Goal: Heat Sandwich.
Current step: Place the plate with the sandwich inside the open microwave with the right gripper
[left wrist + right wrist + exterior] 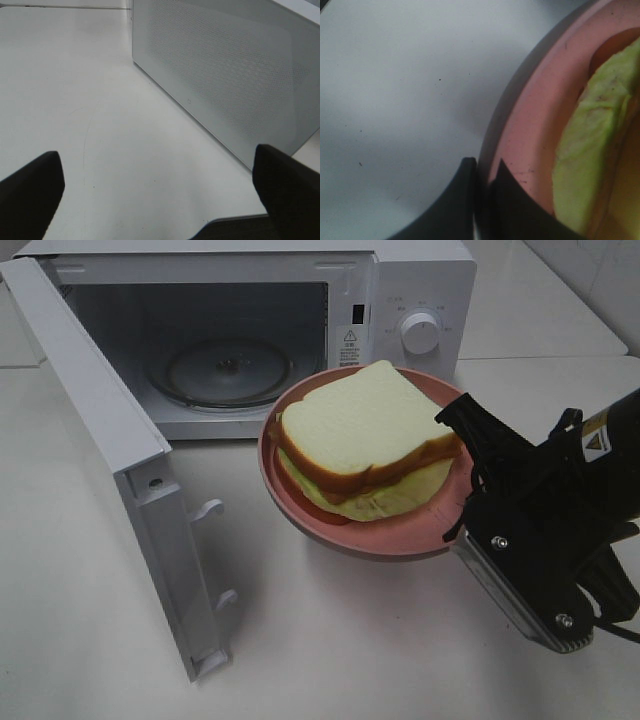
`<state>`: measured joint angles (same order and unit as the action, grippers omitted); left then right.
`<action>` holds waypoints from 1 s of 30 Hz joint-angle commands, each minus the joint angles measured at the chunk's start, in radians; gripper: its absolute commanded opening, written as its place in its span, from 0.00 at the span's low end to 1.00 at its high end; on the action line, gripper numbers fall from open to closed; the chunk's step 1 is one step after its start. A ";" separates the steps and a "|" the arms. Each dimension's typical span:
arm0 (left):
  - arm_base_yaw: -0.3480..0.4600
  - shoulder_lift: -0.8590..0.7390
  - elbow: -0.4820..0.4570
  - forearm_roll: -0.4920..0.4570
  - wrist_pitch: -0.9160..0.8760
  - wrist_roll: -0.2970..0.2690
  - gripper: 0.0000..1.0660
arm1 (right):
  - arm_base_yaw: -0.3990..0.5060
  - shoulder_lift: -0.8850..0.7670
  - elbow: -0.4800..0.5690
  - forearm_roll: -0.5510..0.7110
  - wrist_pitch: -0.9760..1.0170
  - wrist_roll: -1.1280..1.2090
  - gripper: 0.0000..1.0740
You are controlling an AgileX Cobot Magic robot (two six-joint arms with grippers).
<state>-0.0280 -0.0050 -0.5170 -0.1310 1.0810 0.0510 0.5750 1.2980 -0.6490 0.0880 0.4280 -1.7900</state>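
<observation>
White tabletop fills the high view, where the right gripper clamps the pink plate bearing the sandwich before the open microwave. Left wrist: the left gripper gapes above the tabletop beside the door. Right wrist: fingers pinch the rim.

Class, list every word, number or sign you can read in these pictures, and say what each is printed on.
Nothing reads clearly enough to quote.
Sticker on the microwave front: a warning triangle; its print is too small.
Marks round the dial: too small.
Yellow label on the right arm: blurred, unreadable.
Sandwich and pink plate: no text.
</observation>
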 commanded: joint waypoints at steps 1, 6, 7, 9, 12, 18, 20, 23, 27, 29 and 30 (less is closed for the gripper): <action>0.004 -0.017 0.003 0.005 -0.013 0.000 0.91 | 0.005 -0.004 -0.005 0.010 -0.017 -0.011 0.00; 0.004 -0.017 0.003 0.005 -0.013 0.000 0.91 | 0.034 0.022 -0.006 -0.001 -0.036 0.012 0.00; 0.004 -0.017 0.003 0.005 -0.013 0.000 0.91 | 0.034 0.035 -0.006 -0.001 -0.040 0.012 0.00; 0.004 -0.017 0.003 0.005 -0.013 0.000 0.91 | 0.034 0.045 -0.006 -0.001 -0.046 0.012 0.00; 0.004 -0.017 0.003 0.005 -0.013 0.000 0.91 | 0.034 0.081 -0.013 -0.001 -0.062 0.013 0.00; 0.004 -0.017 0.003 0.005 -0.013 0.000 0.91 | 0.034 0.141 -0.066 -0.001 -0.068 0.013 0.00; 0.004 -0.017 0.003 0.005 -0.013 0.000 0.91 | 0.038 0.178 -0.093 -0.001 -0.067 0.013 0.00; 0.004 -0.017 0.003 0.005 -0.013 0.000 0.91 | 0.056 0.204 -0.115 -0.005 -0.063 0.013 0.00; 0.004 -0.017 0.003 0.005 -0.013 0.000 0.91 | 0.080 0.253 -0.163 -0.017 -0.063 0.021 0.00; 0.004 -0.017 0.003 0.005 -0.013 0.000 0.91 | 0.080 0.299 -0.204 -0.019 -0.055 0.029 0.00; 0.004 -0.017 0.003 0.005 -0.013 0.000 0.91 | 0.080 0.299 -0.204 -0.019 -0.055 0.029 0.00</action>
<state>-0.0280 -0.0050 -0.5170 -0.1310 1.0810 0.0510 0.6520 1.5800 -0.8230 0.0720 0.3920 -1.7760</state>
